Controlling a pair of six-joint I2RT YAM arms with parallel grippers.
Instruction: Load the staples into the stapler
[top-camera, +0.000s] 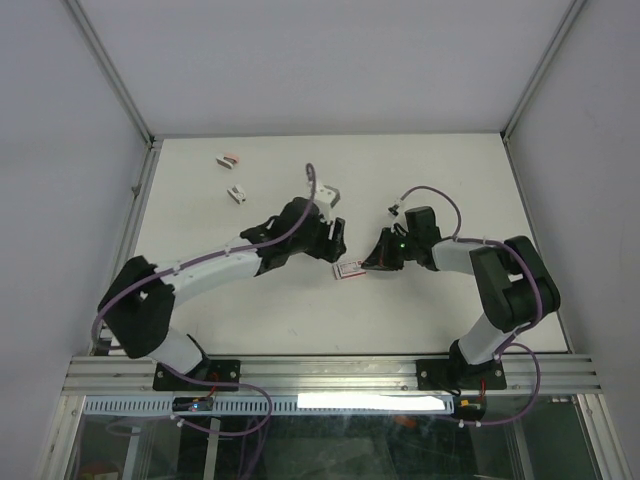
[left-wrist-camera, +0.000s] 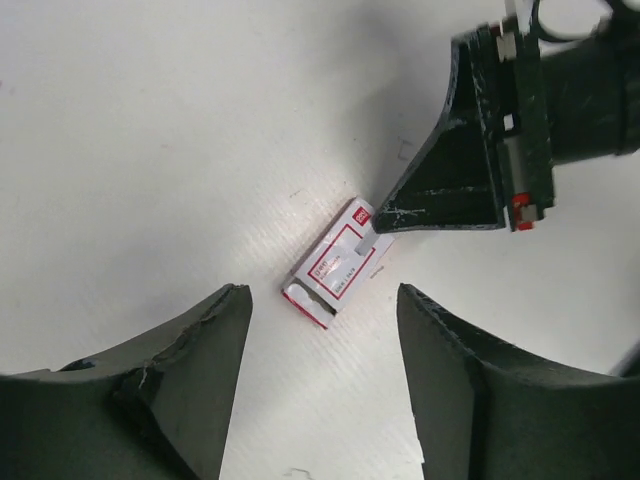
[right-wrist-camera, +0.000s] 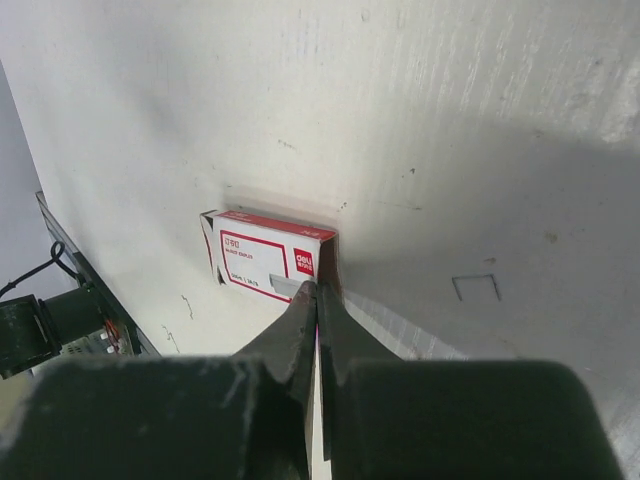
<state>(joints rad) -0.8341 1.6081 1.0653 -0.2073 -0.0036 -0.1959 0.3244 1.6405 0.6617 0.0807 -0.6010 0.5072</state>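
Observation:
The red-and-white cardboard box (top-camera: 349, 268) lies flat mid-table, between both grippers. It also shows in the left wrist view (left-wrist-camera: 335, 262) and the right wrist view (right-wrist-camera: 262, 258). My right gripper (top-camera: 372, 264) is shut, its tips (right-wrist-camera: 318, 290) touching the box's right end, where brown inner card shows. The left wrist view shows it (left-wrist-camera: 382, 222) at the box's corner. My left gripper (left-wrist-camera: 325, 380) is open and empty, just short of the box's torn end, and also shows from above (top-camera: 338, 245). The staples are hidden. Two small objects (top-camera: 226, 158) (top-camera: 236, 193) lie back left, too small to tell which is the stapler.
A thin staple-shaped wire outline (right-wrist-camera: 475, 288) lies on the white table right of the box. White walls with metal posts enclose the table on three sides. An aluminium rail (top-camera: 330, 372) runs along the near edge.

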